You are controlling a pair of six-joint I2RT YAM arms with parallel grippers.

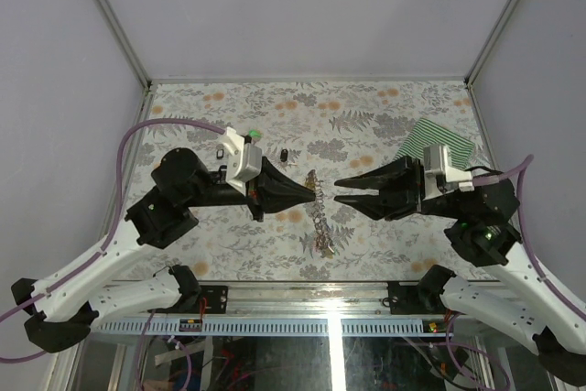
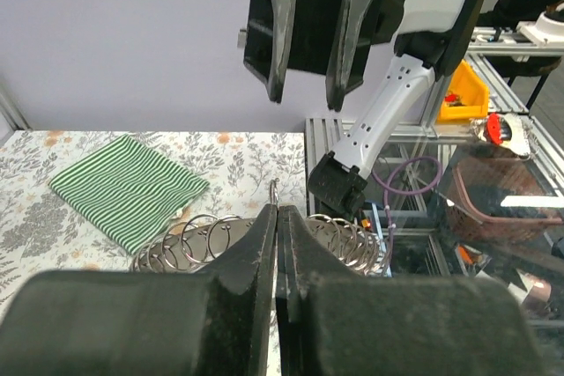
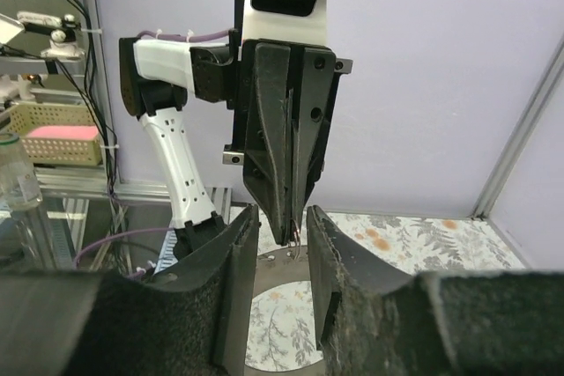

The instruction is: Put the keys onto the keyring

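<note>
The left fingers (image 1: 307, 190) are pressed together into one point, and the right fingers (image 1: 362, 179) stand apart, tip facing tip across a small gap. From just at the left tips a string of silvery wire loops (image 1: 322, 224) trails toward the near edge of the floral-patterned bench (image 1: 385, 107). A green-and-white striped cloth (image 1: 441, 142) lies behind the right fingers. Beyond the left tips sits a small dark piece (image 1: 286, 156) (too small to tell whether it is a key).

From the left wrist, the left fingers (image 2: 276, 217) are clamped on a thin sliver of bright metal (image 2: 275, 193) that stands edge-on above the tips. The wire loops (image 2: 207, 239) lie just past them, and the cloth (image 2: 128, 187) lies farther off to one side. The right fingers (image 2: 280, 41) hang overhead, parted, with nothing between them.

From the right wrist, the right fingers (image 3: 233, 279) frame an open gap, and the closed left fingers (image 3: 289, 217) point down into it. Low in that gap shows the flat dark grey metal keyring (image 3: 275, 277), just beneath the left tips. Whether it touches them I cannot tell.
</note>
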